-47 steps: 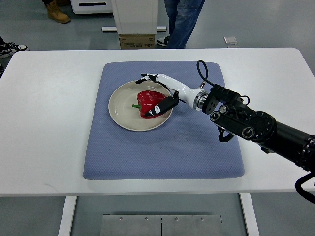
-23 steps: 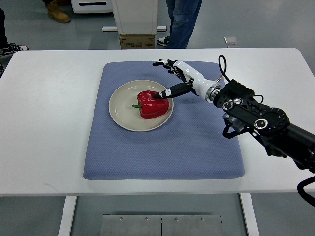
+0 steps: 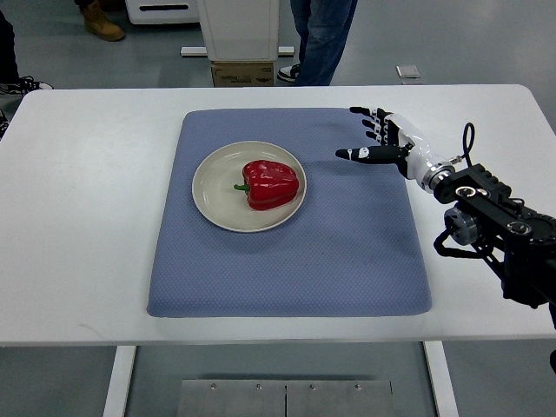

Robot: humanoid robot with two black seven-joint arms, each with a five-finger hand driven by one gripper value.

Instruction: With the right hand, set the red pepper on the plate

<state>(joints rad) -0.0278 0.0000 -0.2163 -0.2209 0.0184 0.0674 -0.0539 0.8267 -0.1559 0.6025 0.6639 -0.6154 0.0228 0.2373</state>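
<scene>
A red pepper [image 3: 270, 182] with a green stem lies on the beige plate [image 3: 212, 195], in the plate's right half. The plate sits on a blue mat [image 3: 295, 261] in the middle of the white table. My right hand [image 3: 375, 139] hovers over the mat's right edge, well to the right of the plate. Its fingers are spread and it holds nothing. Its arm [image 3: 486, 217] comes in from the right edge. The left arm does not show.
The white table [image 3: 78, 217] extends around the mat on all sides. A person's legs in jeans [image 3: 326, 35] stand beyond the far edge, next to a white stand with a cardboard box [image 3: 241, 71].
My right hand has let go of the pepper and drawn back to the right, from the plate to the mat's right edge. The pepper stays on the plate.
</scene>
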